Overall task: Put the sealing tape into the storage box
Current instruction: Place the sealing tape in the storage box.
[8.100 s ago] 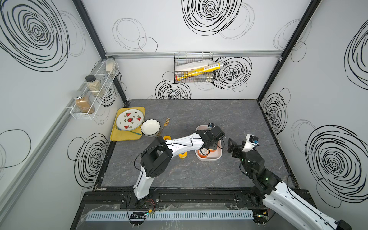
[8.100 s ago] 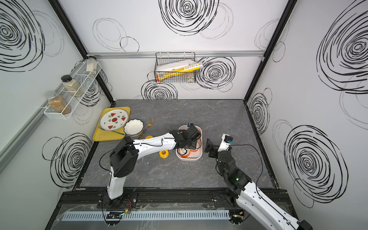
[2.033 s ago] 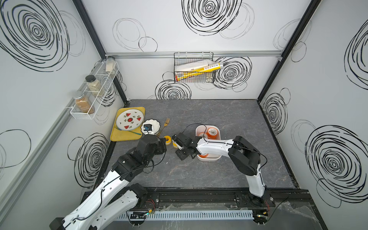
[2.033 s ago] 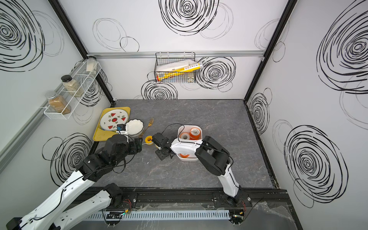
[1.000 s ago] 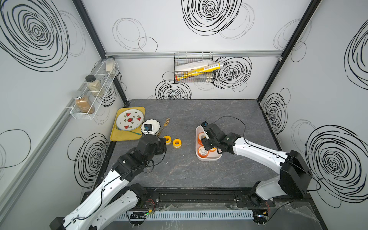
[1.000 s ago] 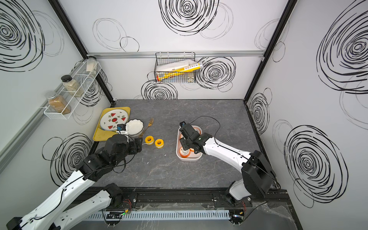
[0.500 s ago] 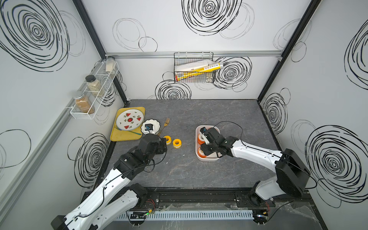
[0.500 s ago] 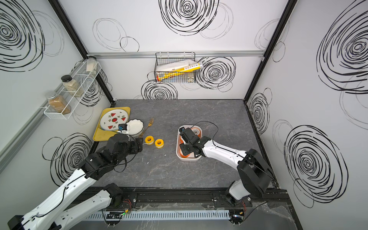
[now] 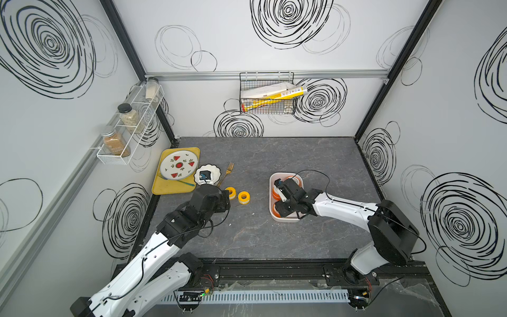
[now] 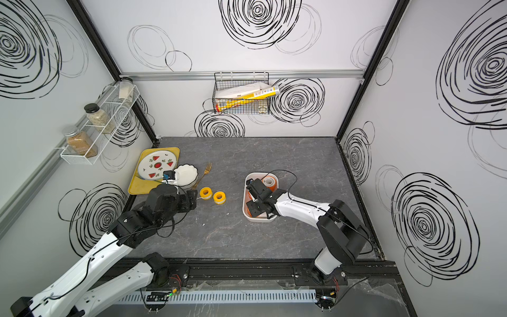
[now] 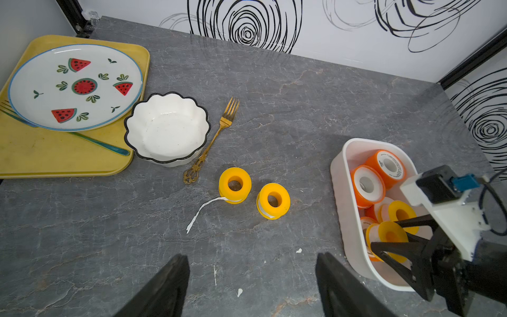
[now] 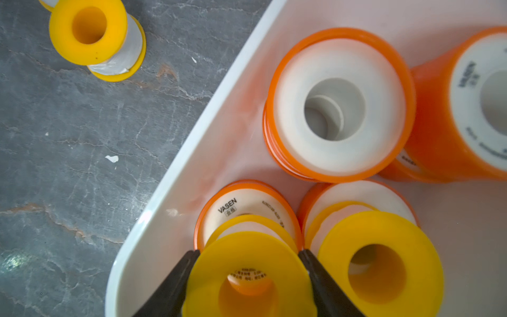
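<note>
Where round spools (image 12: 338, 104) crowd, the plastic tub (image 12: 208, 153) gleams

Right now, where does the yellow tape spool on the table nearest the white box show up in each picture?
Top view: the yellow spool lies mid-table, between the other loose spool and the storage box.
Top view: yellow spool again, left of the box.
Left wrist view: yellow spool between the other loose spool and the box.
Right wrist view: yellow spool on the table just outside the box.
Shared landmark: the box's white rim.
</note>
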You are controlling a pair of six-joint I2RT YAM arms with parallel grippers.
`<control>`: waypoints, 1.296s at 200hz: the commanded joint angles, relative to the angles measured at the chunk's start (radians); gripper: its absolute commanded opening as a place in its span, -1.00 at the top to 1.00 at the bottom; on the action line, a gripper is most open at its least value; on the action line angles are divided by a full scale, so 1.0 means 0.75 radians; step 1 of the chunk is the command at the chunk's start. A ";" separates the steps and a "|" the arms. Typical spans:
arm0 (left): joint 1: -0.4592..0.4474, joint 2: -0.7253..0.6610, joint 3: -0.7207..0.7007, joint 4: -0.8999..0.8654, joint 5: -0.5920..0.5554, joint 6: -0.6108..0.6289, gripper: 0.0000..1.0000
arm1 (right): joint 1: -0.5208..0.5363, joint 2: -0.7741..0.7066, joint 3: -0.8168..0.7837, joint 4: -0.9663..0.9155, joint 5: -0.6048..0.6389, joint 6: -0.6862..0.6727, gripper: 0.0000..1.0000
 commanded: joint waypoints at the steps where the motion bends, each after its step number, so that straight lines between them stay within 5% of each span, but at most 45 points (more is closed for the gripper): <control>1: 0.008 -0.001 -0.012 0.059 0.000 0.018 -0.59 | 0.004 0.009 -0.007 0.012 -0.006 0.005 -0.29; 141: 0.007 -0.003 -0.012 0.060 -0.002 0.018 -0.60 | 0.006 -0.186 -0.028 0.001 -0.005 0.034 -0.39; 259: 0.008 0.007 -0.012 0.060 0.000 0.017 -0.60 | 0.000 -0.969 -0.516 0.381 0.625 0.162 -0.58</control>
